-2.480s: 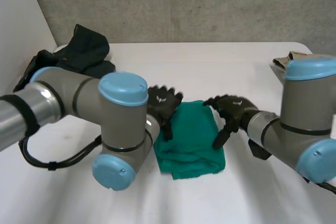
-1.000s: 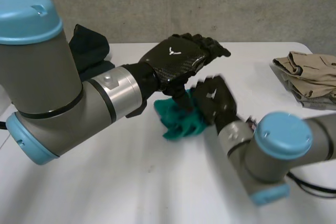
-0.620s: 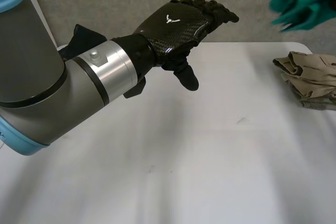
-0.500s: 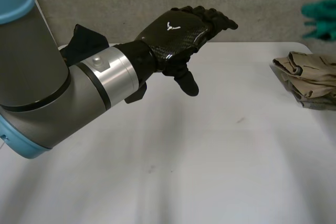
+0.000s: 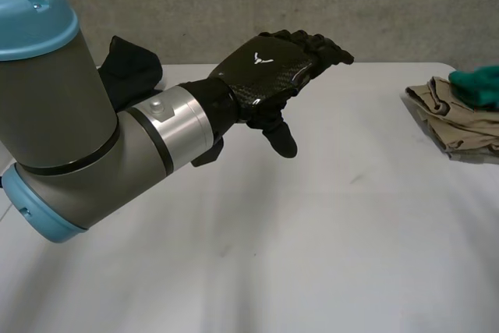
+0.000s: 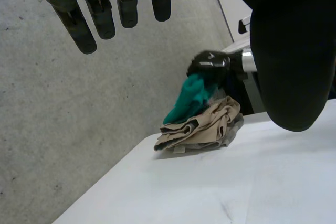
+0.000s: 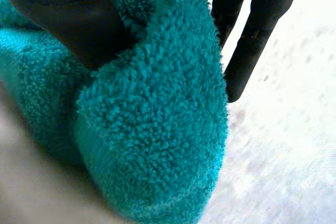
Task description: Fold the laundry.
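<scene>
My right hand (image 7: 68,19) is shut on a teal fluffy towel (image 7: 152,119), thumb on one side and fingers (image 7: 252,45) on the other. In the head view the towel (image 5: 477,86) is over a folded beige garment (image 5: 460,122) at the table's right edge. From the left wrist, the right hand (image 6: 210,66) holds the towel (image 6: 189,100) just above that beige pile (image 6: 202,129). My left hand (image 5: 269,64) hovers open above the middle of the white table (image 5: 312,232), fingers (image 6: 100,9) straight, holding nothing.
A heap of dark clothes (image 5: 129,72) lies at the table's back left corner, partly behind my left arm (image 5: 78,130). A grey concrete wall (image 5: 234,5) runs behind the table.
The right hand carried the teal towel from the table's middle up and to the right, then lowered it towards the beige pile. The left hand has risen and stayed open.
</scene>
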